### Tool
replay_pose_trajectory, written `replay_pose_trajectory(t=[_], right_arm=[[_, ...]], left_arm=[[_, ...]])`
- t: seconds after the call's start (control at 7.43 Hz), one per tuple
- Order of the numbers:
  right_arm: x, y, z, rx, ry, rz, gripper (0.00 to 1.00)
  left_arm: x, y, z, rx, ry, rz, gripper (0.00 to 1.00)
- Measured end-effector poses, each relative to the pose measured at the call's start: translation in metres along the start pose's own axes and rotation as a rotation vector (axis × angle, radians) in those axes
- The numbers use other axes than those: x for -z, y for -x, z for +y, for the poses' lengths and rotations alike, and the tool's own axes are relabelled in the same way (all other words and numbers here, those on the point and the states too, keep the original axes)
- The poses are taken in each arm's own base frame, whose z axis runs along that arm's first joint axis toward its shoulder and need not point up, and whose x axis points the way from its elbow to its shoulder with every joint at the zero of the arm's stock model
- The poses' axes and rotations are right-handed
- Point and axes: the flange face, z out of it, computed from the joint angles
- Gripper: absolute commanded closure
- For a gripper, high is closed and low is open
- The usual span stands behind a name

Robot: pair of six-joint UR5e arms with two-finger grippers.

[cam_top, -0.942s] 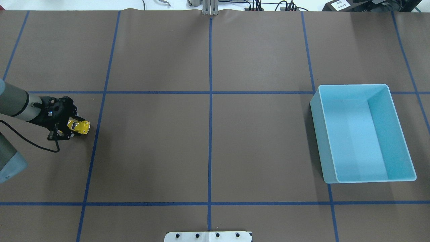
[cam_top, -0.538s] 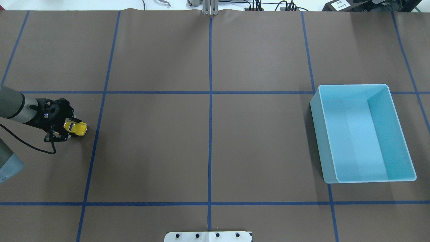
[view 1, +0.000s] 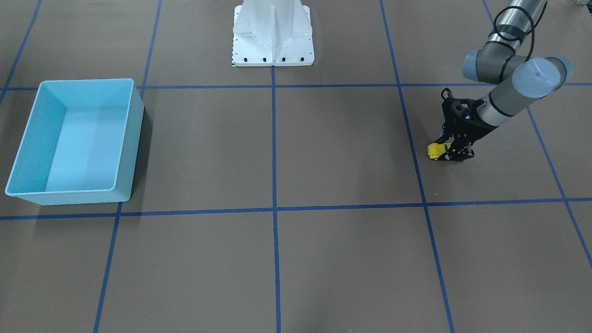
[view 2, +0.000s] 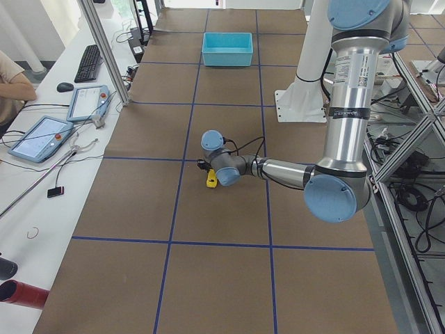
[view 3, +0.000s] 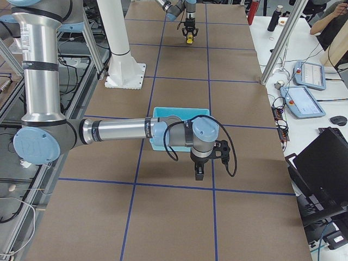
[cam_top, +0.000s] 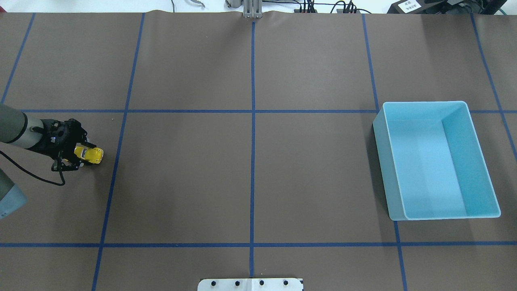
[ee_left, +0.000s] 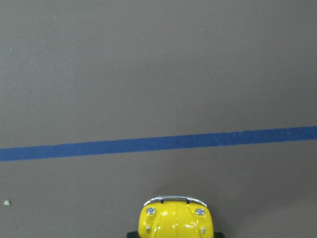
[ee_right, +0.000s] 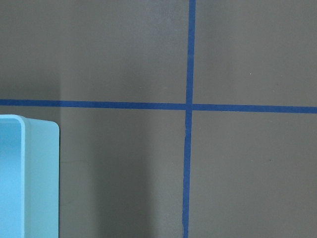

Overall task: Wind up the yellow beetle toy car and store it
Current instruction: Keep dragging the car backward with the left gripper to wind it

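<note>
The yellow beetle toy car [cam_top: 93, 154] is at the table's far left, low at the brown surface, nose pointing toward the middle. My left gripper [cam_top: 80, 156] is shut on its rear half. The front-facing view shows the car [view 1: 434, 151] sticking out of the black left gripper [view 1: 452, 153]. The left wrist view shows only the car's hood [ee_left: 175, 221] at the bottom edge. The light blue bin [cam_top: 381, 161] stands empty at the far right. My right gripper [view 3: 199, 173] shows only in the exterior right view, hanging beside the bin [view 3: 179, 110]; I cannot tell if it is open.
Blue tape lines [cam_top: 253, 121] divide the brown table cover into squares. The robot's white base [view 1: 273, 37] stands at the table's near middle edge. The bin's corner [ee_right: 39, 173] shows at the left of the right wrist view. Operators' desks with tablets [view 2: 42, 136] stand along one side of the table.
My left gripper has moved a little toward the table's left edge, pulling the yellow car backward along with it. The bin has not moved.
</note>
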Motion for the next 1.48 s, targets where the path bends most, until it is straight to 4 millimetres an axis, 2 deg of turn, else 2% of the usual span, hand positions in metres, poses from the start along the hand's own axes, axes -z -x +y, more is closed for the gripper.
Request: replay_pose_trajectory(t=[1.08, 1.21, 1.35, 1.48], right_arm=[[0.000, 0.000, 0.000, 0.000, 0.001, 0.000, 0.00], [0.000, 0.000, 0.000, 0.000, 0.001, 0.000, 0.00], [0.000, 0.000, 0.000, 0.000, 0.001, 0.000, 0.00], [-0.001, 0.000, 0.000, 0.000, 0.001, 0.000, 0.00]], left_arm=[[0.000, 0.001, 0.013, 0.002, -0.018, 0.005, 0.89], [0.001, 0.000, 0.016, 0.004, -0.018, 0.005, 0.32], [0.002, -0.002, 0.019, 0.008, -0.016, 0.008, 0.00], [0.001, -0.004, 0.021, 0.009, -0.014, 0.011, 0.00]])
